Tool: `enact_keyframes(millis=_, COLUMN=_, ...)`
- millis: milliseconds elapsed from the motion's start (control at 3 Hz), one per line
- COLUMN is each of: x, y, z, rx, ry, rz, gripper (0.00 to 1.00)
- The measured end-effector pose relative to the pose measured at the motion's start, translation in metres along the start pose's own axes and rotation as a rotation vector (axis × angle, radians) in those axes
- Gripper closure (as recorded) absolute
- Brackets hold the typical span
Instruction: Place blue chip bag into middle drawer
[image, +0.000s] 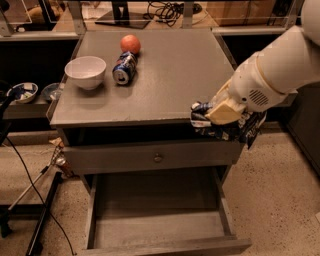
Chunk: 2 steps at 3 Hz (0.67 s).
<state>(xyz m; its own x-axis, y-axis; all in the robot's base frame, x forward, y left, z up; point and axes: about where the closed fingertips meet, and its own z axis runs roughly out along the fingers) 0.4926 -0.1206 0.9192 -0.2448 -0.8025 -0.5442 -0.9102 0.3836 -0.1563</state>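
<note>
The blue chip bag (231, 129), dark blue foil with white patches, hangs crumpled at the front right corner of the cabinet top, partly past the edge. My gripper (223, 111) is shut on the bag and holds it just over the front edge, my white arm reaching in from the right. The middle drawer (155, 230) is pulled open below, a wide grey tray with a bare floor. It lies lower and to the left of the bag. A closed drawer front with a small round knob (158, 157) sits between the top and the open drawer.
On the grey cabinet top (165, 75) a white bowl (85, 71), a blue soda can (124, 67) on its side and an orange-red ball (130, 43) stand at the back left. Cables and a black stand (30, 200) lie on the floor at left. A shelf with small bowls (22, 92) is at far left.
</note>
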Motion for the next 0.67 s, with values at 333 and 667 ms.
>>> enact_keyframes(millis=333, x=0.012, y=0.028, z=0.015, rx=-0.040, ry=0.003, rz=0.037, gripper=1.00)
enact_keyframes(millis=667, x=0.027, y=0.057, z=0.036, rx=-0.091, ry=0.019, rz=0.068, gripper=1.00)
